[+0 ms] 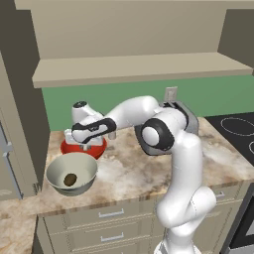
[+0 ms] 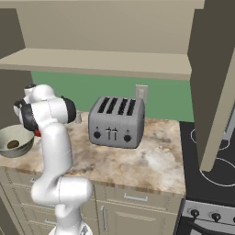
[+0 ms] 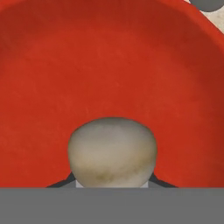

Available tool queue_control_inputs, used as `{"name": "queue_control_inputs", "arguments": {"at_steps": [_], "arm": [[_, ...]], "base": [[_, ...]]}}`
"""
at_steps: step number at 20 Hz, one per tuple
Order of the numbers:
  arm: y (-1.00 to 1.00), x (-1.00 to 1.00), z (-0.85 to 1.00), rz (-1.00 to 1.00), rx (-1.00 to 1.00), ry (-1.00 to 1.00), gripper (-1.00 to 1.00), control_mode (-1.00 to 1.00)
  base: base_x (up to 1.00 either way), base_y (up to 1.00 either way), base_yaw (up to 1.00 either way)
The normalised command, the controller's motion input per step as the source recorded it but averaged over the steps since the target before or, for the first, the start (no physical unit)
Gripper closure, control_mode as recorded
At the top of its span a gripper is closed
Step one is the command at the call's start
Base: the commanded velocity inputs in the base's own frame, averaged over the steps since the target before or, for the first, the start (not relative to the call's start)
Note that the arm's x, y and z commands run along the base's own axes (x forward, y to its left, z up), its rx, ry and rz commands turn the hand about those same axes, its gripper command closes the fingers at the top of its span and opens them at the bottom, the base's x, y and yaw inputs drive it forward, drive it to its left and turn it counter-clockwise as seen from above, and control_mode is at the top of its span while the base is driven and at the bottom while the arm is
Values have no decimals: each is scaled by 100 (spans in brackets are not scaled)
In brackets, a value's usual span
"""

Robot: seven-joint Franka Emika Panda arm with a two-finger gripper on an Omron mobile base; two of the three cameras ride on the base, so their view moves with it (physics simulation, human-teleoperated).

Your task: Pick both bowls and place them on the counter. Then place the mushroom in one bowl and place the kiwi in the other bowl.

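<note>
- Reading from left to right in the left base view, the silvery-grey bowl (image 1: pixel 72 173) sits on the mottled stone worktop (image 1: pixel 144 171) near its front edge, with the dark kiwi (image 1: pixel 70 179) already resting inside it.
- Just behind and slightly right of that bowl stands the glossy red bowl (image 1: pixel 84 147), also on the worktop; the two bowls look close together, perhaps touching.
- Directly over the red bowl hangs the tool (image 1: pixel 85 144), with the white arm reaching across from the right.
- In the hand view, the pale grey-white mushroom (image 3: pixel 112 151) sits clamped between the dark tips of the tool, cap facing the camera, with the red bowl's inside spread all around behind it.
- Further right, in the right base view, a silver four-slot toaster (image 2: pixel 116 121) stands against the green back wall, and a black stovetop (image 2: pixel 211 160) lies beyond the worktop's end.
- The step in hand appears to be the last one: putting the mushroom in the red bowl, since both bowls are on the worktop and the kiwi is in place.
- The next move likely calls for parting the tips so the mushroom drops into the bowl, then lifting straight up clear of the rim.
</note>
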Motion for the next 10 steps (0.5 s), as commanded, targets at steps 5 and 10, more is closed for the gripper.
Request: {"name": "queue_control_inputs", "arguments": {"at_steps": [5, 10], "arm": [[0, 4, -11, -2, 0, 0, 100, -100], [2, 9, -13, -2, 0, 0, 100, -100]], "base": [[0, 0, 0], [0, 0, 0]]}}
